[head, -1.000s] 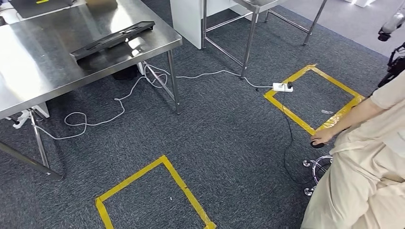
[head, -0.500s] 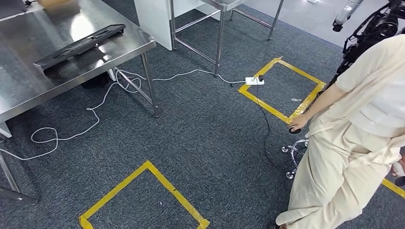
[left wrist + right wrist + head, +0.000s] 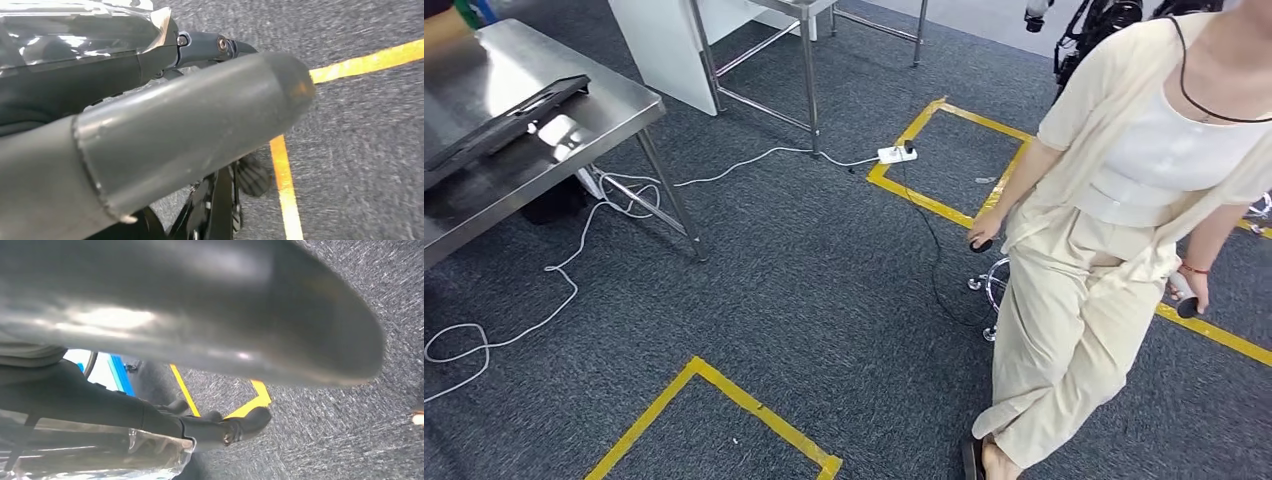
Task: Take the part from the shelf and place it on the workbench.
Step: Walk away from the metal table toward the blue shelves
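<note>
Change: the whole head view has swung right since a second ago, a camera turn; the steel workbench (image 3: 544,150) now sits at the far left, and the person (image 3: 1114,230), before at the right edge, now stands full in the right half.
Part: a long flat black part (image 3: 504,125) lies on the workbench, long axis slanting from near-left to far-right.
Left hand (image 3: 165,135): thick grey thumb over dark fingers above grey carpet (image 3: 824,290) and yellow tape (image 3: 285,185); finger state cannot be told.
Right hand (image 3: 200,315): blurred grey thumb close to camera; fingers' state cannot be told.
Floor: white cable (image 3: 574,270), power strip (image 3: 896,154).
</note>
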Controlling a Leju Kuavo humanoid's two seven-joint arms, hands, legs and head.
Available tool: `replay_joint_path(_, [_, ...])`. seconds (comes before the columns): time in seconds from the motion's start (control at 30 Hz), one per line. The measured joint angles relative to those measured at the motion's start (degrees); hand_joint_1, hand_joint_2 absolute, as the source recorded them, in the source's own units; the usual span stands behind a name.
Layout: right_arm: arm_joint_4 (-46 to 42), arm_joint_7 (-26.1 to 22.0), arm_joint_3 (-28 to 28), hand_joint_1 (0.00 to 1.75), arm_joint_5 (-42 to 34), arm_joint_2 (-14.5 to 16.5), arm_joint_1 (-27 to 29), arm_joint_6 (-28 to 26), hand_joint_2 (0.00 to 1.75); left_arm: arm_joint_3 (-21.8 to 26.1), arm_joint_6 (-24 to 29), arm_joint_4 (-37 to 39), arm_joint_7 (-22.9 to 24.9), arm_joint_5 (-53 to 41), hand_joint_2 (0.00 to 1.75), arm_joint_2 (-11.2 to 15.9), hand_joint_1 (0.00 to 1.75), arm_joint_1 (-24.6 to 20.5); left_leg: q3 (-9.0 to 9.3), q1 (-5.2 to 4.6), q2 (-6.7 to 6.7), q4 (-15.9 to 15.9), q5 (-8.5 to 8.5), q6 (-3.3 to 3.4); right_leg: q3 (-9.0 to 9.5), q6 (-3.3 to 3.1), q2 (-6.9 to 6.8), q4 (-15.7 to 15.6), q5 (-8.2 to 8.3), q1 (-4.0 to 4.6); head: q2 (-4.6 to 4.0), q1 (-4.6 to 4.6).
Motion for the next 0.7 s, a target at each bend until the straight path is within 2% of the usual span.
replay_joint_path(0.03, [0.0,-0.1,0.2,0.0,0.5,0.0,0.0,0.2,0.0,0.3,0.6,0.0,0.0,0.3,0.0,0.0,0.0,0.0,-1.64,0.01,-0.43,3.2,-1.0,-0.07,0.02,0.0,0.81,0.0,0.0,0.09,-0.01,-0.01])
replay_joint_path(0.07, [0.0,-0.1,0.5,0.0,0.9,0.0,0.0,0.3,0.0,0.6,1.2,0.0,0.1,0.6,0.0,-0.1,0.0,0.1,-2.44,0.04,-0.57,4.3,-0.69,-0.14,0.07,0.01,1.63,0.1,-0.01,0.16,-0.01,-0.02])
replay_joint_path(0.1, [0.0,-0.2,0.8,0.0,1.3,0.0,0.0,0.4,0.0,0.8,1.7,0.1,0.1,0.9,0.0,-0.1,0.0,0.1,-2.23,0.11,-0.67,3.2,0.81,-0.15,0.15,0.02,2.48,0.1,-0.02,0.18,-0.01,-0.03])
replay_joint_path(0.13, [0.0,-0.3,1.0,0.0,1.6,0.0,0.0,0.5,0.0,1.0,2.1,0.1,0.1,1.1,0.0,-0.2,0.0,0.1,-1.03,0.27,-1.11,0.0,3.17,-0.16,0.23,0.05,3.34,0.3,-0.04,0.17,-0.01,-0.04])
replay_joint_path(0.17, [0.0,-0.3,1.2,0.0,1.8,0.0,-0.1,0.6,0.0,1.1,2.4,0.1,0.1,1.2,0.0,-0.2,0.0,0.1,0.5,0.52,-2.24,-4.0,5.44,-0.13,0.18,0.14,4.13,0.4,-0.08,0.18,-0.01,-0.07])
replay_joint_path(0.2, [0.0,-0.3,1.4,0.0,1.9,0.0,-0.2,0.7,0.0,1.2,2.5,0.1,0.1,1.3,0.0,-0.3,0.0,0.1,1.83,0.75,-3.39,-7.4,7.02,-0.12,0.0,0.33,4.9,0.8,-0.21,0.38,0.0,-0.03])
replay_joint_path(0.23, [0.0,-0.4,1.6,0.0,2.0,0.0,-0.3,0.9,0.0,1.3,2.6,0.1,0.1,1.3,0.0,-0.3,0.0,0.1,2.65,0.83,-4.3,-9.6,7.85,-0.05,-0.32,0.62,5.55,1.1,-0.29,0.52,0.0,0.02])
replay_joint_path(0.27, [0.0,-0.4,1.7,0.0,2.0,0.0,-0.3,0.9,0.0,1.5,2.7,0.1,0.1,1.3,0.0,-0.4,0.0,0.0,2.94,0.73,-4.7,-10.5,7.99,0.12,-0.71,0.99,6.13,1.2,-0.31,0.63,0.01,0.05])
replay_joint_path(0.33, [0.0,-0.4,2.0,0.0,2.1,-0.1,-0.2,1.0,0.0,1.8,2.9,0.1,0.1,1.4,0.0,-0.6,0.0,-0.2,3.02,0.4,-3.55,-10.8,8.17,0.84,-1.48,1.76,7.04,1.3,-0.17,0.6,0.0,0.1])
replay_joint_path(0.37, [0.0,-0.4,2.1,0.0,2.1,-0.1,-0.1,1.0,0.0,1.9,2.9,0.2,0.1,1.3,0.0,-0.7,0.0,-0.3,3.23,0.34,-2.9,-11.1,8.41,1.31,-1.87,2.02,6.43,1.7,-0.31,0.55,0.0,0.1])
replay_joint_path(0.43, [0.0,-0.4,2.3,0.0,2.1,-0.2,-0.1,1.1,0.0,1.9,2.8,0.2,0.1,1.2,0.0,-0.8,0.0,-0.4,3.56,0.43,-1.46,-11.6,8.79,2.21,-3.75,2.04,3.46,5.3,-2.2,0.59,-0.01,0.5])
replay_joint_path(0.47, [0.0,-0.4,2.3,0.0,2.0,-0.2,-0.2,1.0,0.0,1.9,2.4,0.2,0.1,0.9,0.0,-0.9,0.0,-0.4,3.66,0.32,-0.67,-11.7,8.82,2.42,-5.56,1.9,1.76,8.8,-3.9,0.53,-0.01,0.76])
replay_joint_path(0.5, [0.0,-0.4,2.3,0.0,1.8,-0.2,-0.2,1.0,0.0,1.9,1.9,0.2,0.0,0.7,0.0,-0.9,0.0,-0.3,3.6,0.27,0.16,-11.7,8.81,2.56,-7.65,1.82,0.85,12.9,-5.69,0.47,-0.01,1.05])
replay_joint_path(0.53, [0.0,-0.3,2.3,0.0,1.5,-0.2,-0.3,1.0,0.0,1.9,1.2,0.3,0.0,0.4,0.0,-0.9,0.0,-0.3,3.55,0.22,0.99,-11.7,8.8,2.57,-9.51,1.92,0.45,16.7,-7.05,0.36,-0.01,1.23])
replay_joint_path(0.57, [0.0,-0.2,2.3,0.0,1.3,-0.2,-0.2,1.0,0.0,1.9,0.5,0.3,0.1,0.2,0.0,-0.8,0.0,-0.2,3.52,0.2,1.76,-11.7,8.77,2.54,-10.53,2.21,0.26,18.9,-7.57,0.22,-0.01,1.32])
replay_joint_path(0.6, [0.0,-0.1,2.2,0.0,1.0,-0.2,-0.1,0.9,0.0,1.9,-0.2,0.3,0.1,-0.1,0.0,-0.8,0.0,-0.2,3.54,0.21,2.42,-11.7,8.73,2.48,-10.34,2.67,0.08,18.7,-7.16,0.05,-0.01,1.45])
replay_joint_path(0.63, [0.0,0.0,2.2,0.0,0.7,-0.2,0.0,0.8,0.0,1.9,-1.0,0.3,0.1,-0.4,0.0,-0.7,0.0,-0.2,3.63,0.23,3.04,-11.7,8.65,2.37,-8.92,3.23,-0.33,16.1,-5.97,-0.15,-0.01,1.58])
replay_joint_path(0.67, [0.0,0.1,2.2,0.0,0.3,-0.2,0.1,0.7,0.0,1.8,-1.8,0.3,0.1,-0.8,0.0,-0.6,0.0,-0.2,3.78,0.25,3.61,-11.7,8.54,2.19,-6.55,3.74,-1.35,11.8,-4.38,-0.33,-0.01,1.75])
replay_joint_path(0.7, [0.0,0.0,2.1,0.0,-0.2,-0.2,0.1,0.3,0.0,1.7,-2.7,0.3,-0.1,-1.3,0.0,-0.5,0.0,-0.1,3.97,0.12,4.15,-11.6,8.34,1.89,-4.19,3.97,-2.99,7.4,-2.89,-0.3,0.0,2.02])
